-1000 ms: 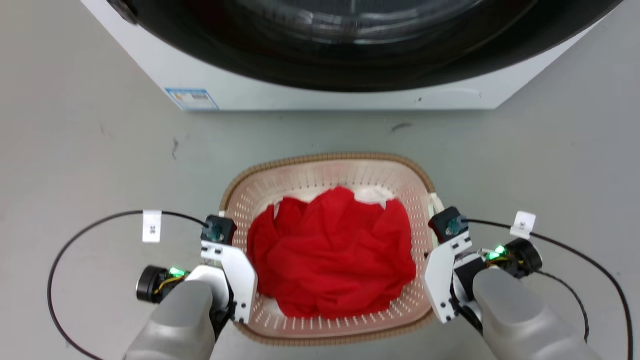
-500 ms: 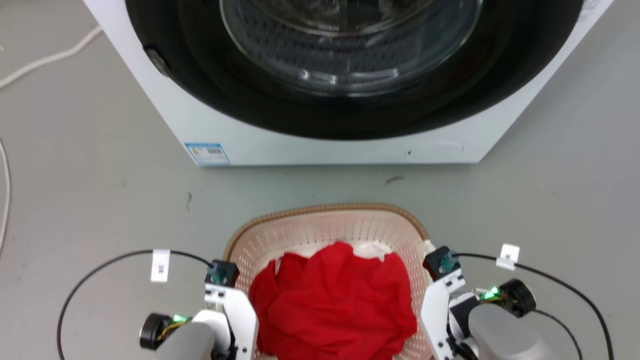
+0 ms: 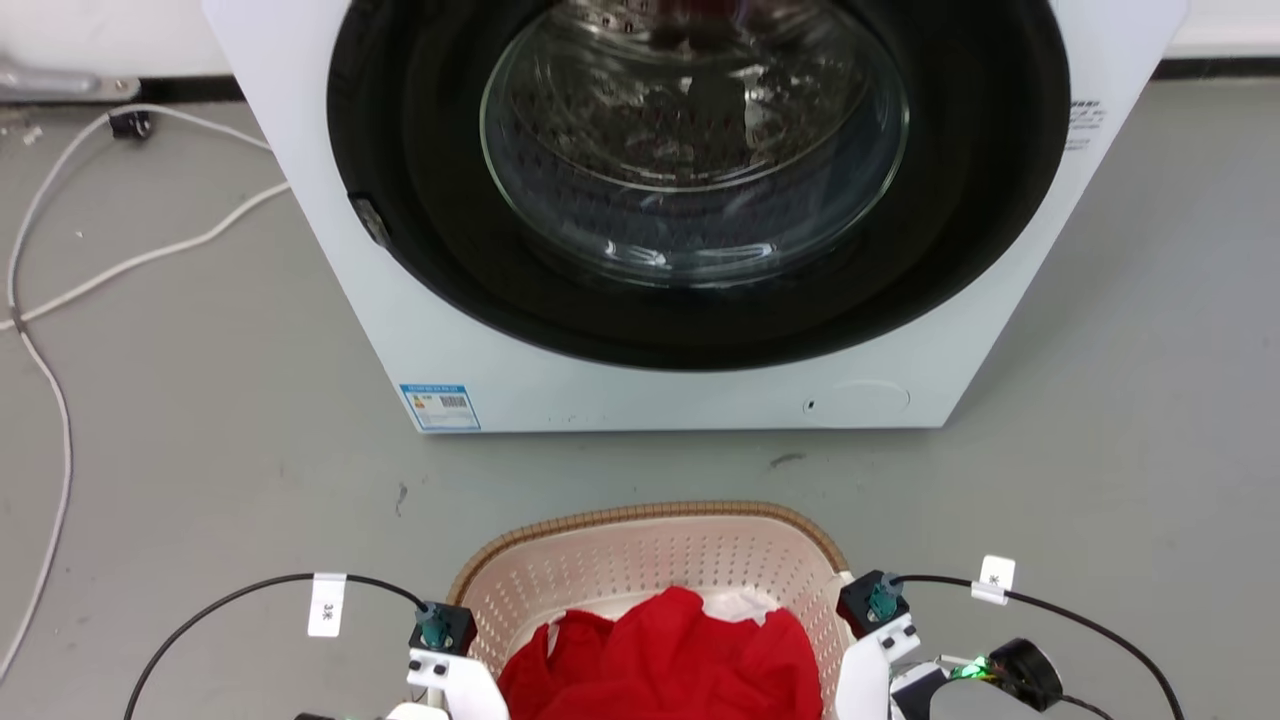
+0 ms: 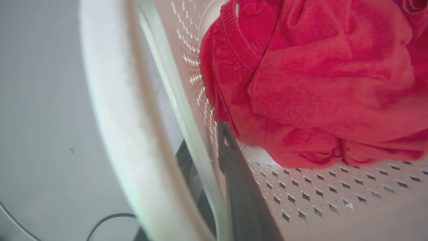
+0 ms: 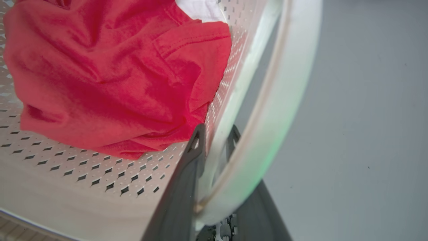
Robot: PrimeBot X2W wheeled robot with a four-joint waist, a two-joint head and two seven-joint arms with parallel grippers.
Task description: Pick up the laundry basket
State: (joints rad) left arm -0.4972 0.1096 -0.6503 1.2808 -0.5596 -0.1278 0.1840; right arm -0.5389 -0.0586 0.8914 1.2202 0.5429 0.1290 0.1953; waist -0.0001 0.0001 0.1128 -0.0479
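Left gripper (image 4: 204, 144), right gripper (image 5: 215, 132) clamping laundry basket (image 3: 640, 560) walls
Washing machine (image 3: 500, 390) standing near ahead — floor (image 3: 200, 450) lying open at both sides

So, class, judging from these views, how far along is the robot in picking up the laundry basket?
Done: the reach to the laundry basket. In hand: the left gripper and right gripper each clamp a side wall, one finger inside, one outside. Left: raising it higher; it has already lifted a little off the floor.
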